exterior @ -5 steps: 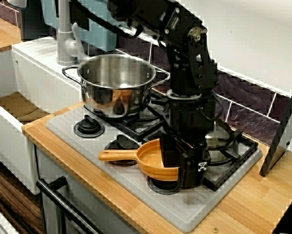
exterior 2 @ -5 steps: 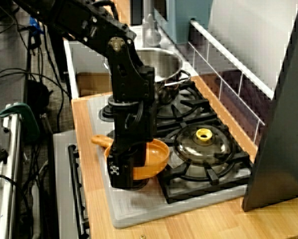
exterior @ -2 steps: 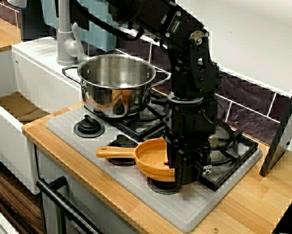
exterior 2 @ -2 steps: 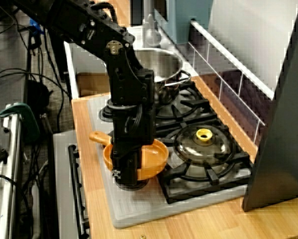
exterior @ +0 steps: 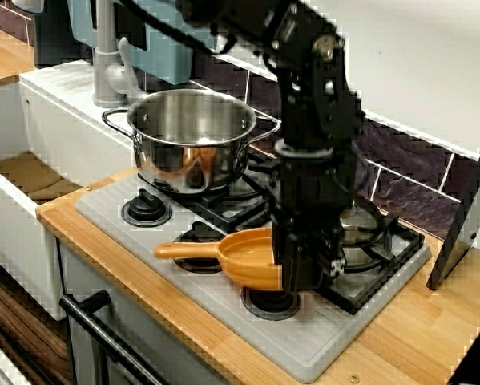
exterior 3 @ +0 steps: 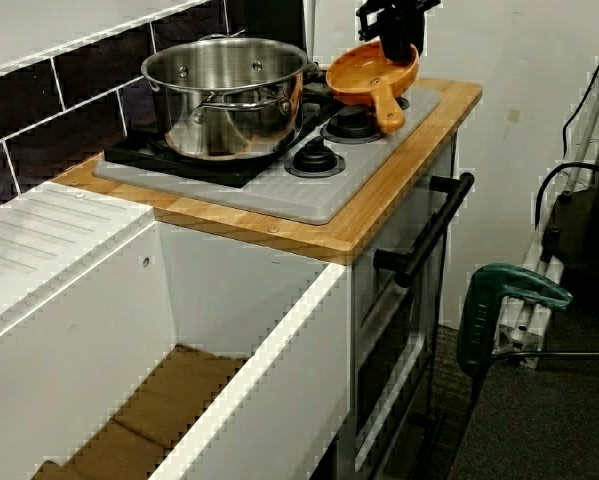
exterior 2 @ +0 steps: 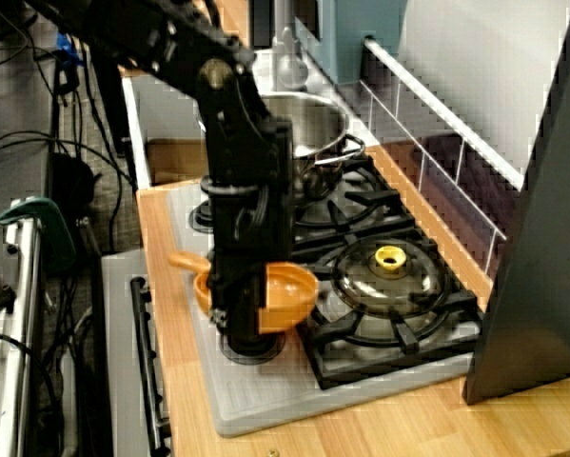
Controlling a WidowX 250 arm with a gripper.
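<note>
A stove (exterior: pixel 304 353) carries a steel pot (exterior: pixel 193 136) on a back burner and a glass lid (exterior 2: pixel 389 276) on the burner behind the arm, while the gripper (exterior: pixel 296 273) clamps the rim of an orange pan (exterior: pixel 244 261), which rests over the control knobs, handle pointing away; pot and pan show bare insides.

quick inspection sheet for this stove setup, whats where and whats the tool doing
surface: grey stove top set in a wooden counter.
job's things: orange pan, gripped at its rim, still resting on the stove top, handle sticking out untouched.
clutter: steel pot on a burner; glass lid with a yellow knob on another.
grippers: tool shut on the orange pan.
cables: loose cables on the floor beside the counter.
surroundings: white sink, faucet, dark tiles, green clamp.
</note>
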